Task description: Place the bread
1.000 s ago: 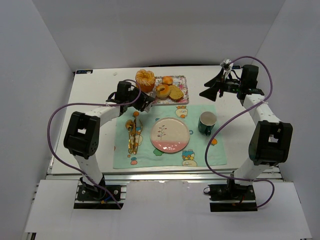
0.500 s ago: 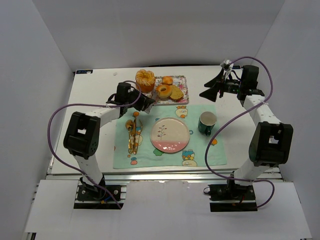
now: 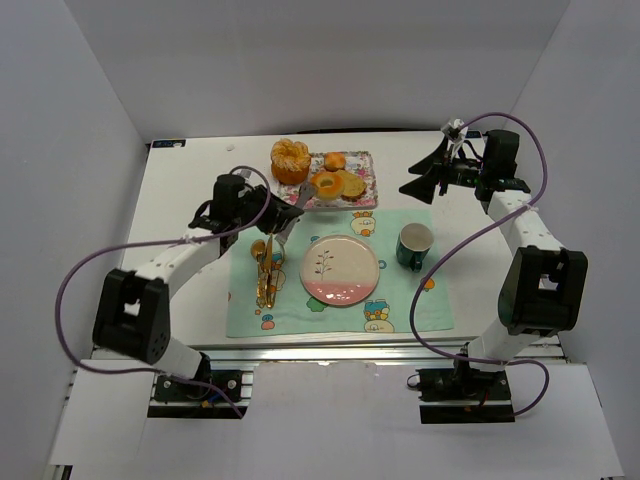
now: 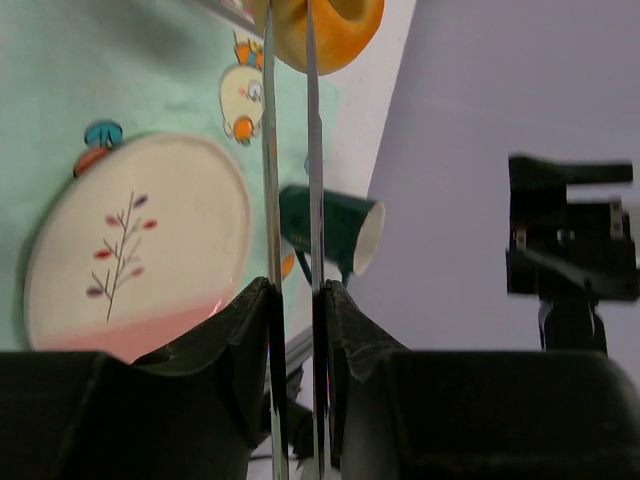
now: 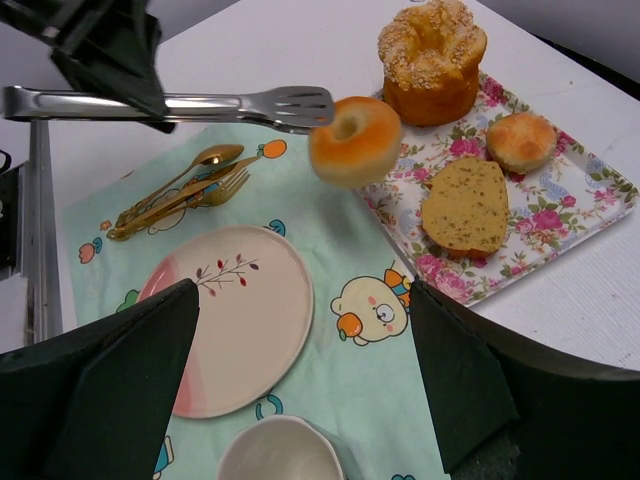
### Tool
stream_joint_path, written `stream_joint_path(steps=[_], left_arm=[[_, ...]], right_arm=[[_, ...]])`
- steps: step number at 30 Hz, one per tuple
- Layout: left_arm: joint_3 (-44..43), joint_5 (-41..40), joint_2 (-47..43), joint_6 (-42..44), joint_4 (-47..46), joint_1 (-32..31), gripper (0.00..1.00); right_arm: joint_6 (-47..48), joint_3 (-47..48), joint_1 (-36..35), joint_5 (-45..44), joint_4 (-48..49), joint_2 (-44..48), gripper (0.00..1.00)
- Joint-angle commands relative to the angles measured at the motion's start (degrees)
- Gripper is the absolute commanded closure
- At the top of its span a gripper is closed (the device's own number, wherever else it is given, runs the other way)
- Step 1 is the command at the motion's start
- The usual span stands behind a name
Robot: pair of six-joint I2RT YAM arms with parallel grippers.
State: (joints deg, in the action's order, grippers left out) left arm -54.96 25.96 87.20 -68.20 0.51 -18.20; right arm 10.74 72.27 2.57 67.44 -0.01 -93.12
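**Q:** Where is the bread, and what holds it?

**A:** A ring-shaped bread [image 5: 355, 140] is pinched at the tips of metal tongs [image 5: 200, 104]. It seems to be lifted off the flowered tray [image 5: 590, 215], over the tray edge that meets the mat [image 5: 300, 215]. The left end effector [image 4: 292, 310] is clamped narrow on the tongs. The right end effector [image 3: 425, 172] is spread wide, holds nothing and is well apart from the bread.

**Q:** What could go wrong from here?

**A:** The tips catch only one side of the ring. I judge it could slip or swivel out on the way to the plate [image 3: 340, 270] and land on the mat or the gold cutlery [image 5: 180, 190]. The tongs could also twist in that narrow grip. A wide swing might knock the cup [image 3: 415, 245], which stands just beside the plate.

**Q:** Which way does the bread point?

**A:** It is round, so it has no real long axis. Its hole faces mostly upward, slightly tilted. The tongs run lengthwise from the left end effector toward the tray.
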Motion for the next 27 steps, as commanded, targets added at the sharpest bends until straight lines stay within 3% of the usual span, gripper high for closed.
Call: stream_joint_path(steps=[1,8,17,27], left_arm=[[3.3,4.8,-8.0,4.7,3.9,-0.3,0.92],[8.9,7.1,-17.9,12.0,19.5,-3.2,0.93],[11.2,3.9,-19.4,13.4,22.9,-11.3,0.86],[9.8,1.4,-16.6,15.2,23.0,-12.2,0.5]], right_arm=[[0.5,0.0,0.2,1.1,0.1,2.3,0.11],[1.4,-0.3,0.2,1.2,-1.7,2.6,0.11],[1.6,-0.4,0.2,1.4,-3.2,3.2,0.11],[3.6,-1.9,0.2,0.9,-5.2,5.0,0.11]])
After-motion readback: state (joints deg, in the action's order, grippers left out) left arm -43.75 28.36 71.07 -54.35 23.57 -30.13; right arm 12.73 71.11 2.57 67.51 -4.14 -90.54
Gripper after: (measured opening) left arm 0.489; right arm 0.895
